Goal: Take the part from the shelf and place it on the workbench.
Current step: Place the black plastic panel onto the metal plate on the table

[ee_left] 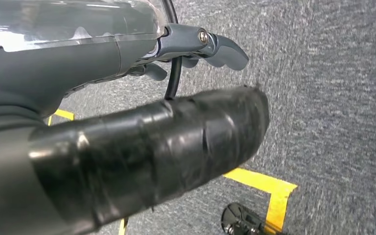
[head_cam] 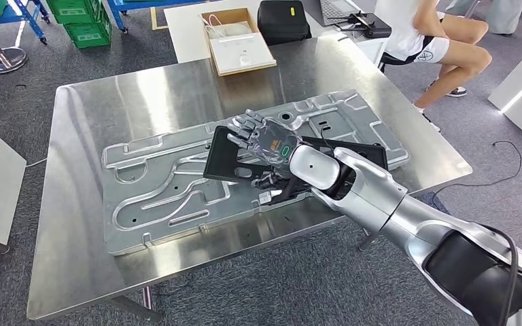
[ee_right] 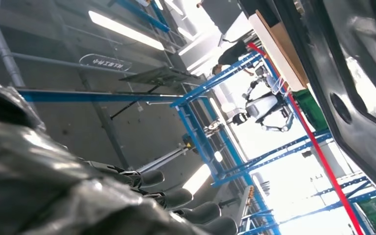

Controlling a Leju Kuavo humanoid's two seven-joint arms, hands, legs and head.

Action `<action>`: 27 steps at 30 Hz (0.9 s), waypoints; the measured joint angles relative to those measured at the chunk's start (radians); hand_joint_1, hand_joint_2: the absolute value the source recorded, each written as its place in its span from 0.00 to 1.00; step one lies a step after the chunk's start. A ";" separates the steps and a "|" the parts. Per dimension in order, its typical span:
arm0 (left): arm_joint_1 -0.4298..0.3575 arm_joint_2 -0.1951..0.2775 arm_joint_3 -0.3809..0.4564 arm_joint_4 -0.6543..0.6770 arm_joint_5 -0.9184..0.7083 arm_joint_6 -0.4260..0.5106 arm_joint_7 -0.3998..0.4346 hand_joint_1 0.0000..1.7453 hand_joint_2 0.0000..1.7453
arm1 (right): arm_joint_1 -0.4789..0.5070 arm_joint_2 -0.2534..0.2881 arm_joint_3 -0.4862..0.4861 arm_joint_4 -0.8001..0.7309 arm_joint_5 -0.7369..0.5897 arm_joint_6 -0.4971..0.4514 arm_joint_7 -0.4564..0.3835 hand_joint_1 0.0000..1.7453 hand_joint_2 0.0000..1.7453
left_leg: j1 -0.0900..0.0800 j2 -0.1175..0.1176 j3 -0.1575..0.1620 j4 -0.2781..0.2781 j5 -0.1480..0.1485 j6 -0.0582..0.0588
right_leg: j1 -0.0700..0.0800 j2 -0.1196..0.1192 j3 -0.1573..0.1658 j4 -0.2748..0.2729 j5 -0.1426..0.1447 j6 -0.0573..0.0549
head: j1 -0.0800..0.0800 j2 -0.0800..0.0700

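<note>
We see the workbench [head_cam: 88, 224] filling most of the head view, steel top, and lying on it a big stamped metal plate [head_cam: 156, 197] running from lower left toward centre right. On that plate, at frame centre, sits the part [head_cam: 223, 159], a flat black panel, its middle hidden under the hand and wrist. The right hand [head_cam: 262, 139] is over the part with the back of the hand up and fingers stretched toward upper left; we cannot tell if it pinches the panel's edge or just rests on it, since the contact is hidden. The right wrist view shows the fingers [ee_right: 196, 213] uncurled and the dark panel at the right edge. The left hand [ee_left: 210, 46] hangs over grey carpet, fingers loosely apart, nothing in it. We judge the placement nearly done. Risks: if the hand lifts while a finger is hooked under the panel, it drags or flips it; the part lies on ribbed metal, so it may rock or slide on release. Around: a cardboard box [head_cam: 238, 41] at the upper centre bench edge, a black case [head_cam: 283, 20] beside it, green crates [head_cam: 81, 20] upper left, a seated person [head_cam: 442, 41] upper right. None block the withdrawal path toward lower right.
</note>
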 joint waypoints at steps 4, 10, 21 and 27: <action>-0.001 -0.005 0.000 0.000 -0.006 -0.007 -0.004 0.00 0.00 | 0.001 -0.013 -0.011 0.000 0.004 -0.004 0.000 0.00 0.00 | 0.017 0.009 0.020 -0.050 0.034 0.012 | 0.001 0.002 -0.025 0.072 -0.064 0.015 | 0.001 0.000; -0.002 -0.007 0.000 0.000 -0.009 -0.010 -0.003 0.00 0.00 | 0.021 -0.029 -0.012 0.001 0.005 -0.005 -0.002 0.00 0.00 | 0.028 0.012 -0.004 -0.027 0.033 0.000 | -0.031 -0.001 -0.057 0.197 -0.098 0.049 | 0.001 0.000; -0.002 -0.009 0.000 -0.001 -0.016 -0.024 0.000 0.00 0.00 | 0.019 -0.054 -0.014 -0.010 0.008 0.002 -0.011 0.00 0.00 | 0.035 0.008 -0.097 0.158 -0.091 -0.057 | -0.021 0.003 -0.010 0.031 -0.020 -0.019 | 0.000 0.000; -0.003 -0.008 0.000 -0.001 -0.018 -0.032 0.000 0.00 0.00 | 0.021 -0.068 -0.014 -0.017 0.007 0.012 -0.021 0.00 0.00 | 0.014 0.007 -0.032 0.181 -0.107 -0.021 | 0.005 0.002 -0.065 0.035 0.023 -0.028 | 0.000 0.000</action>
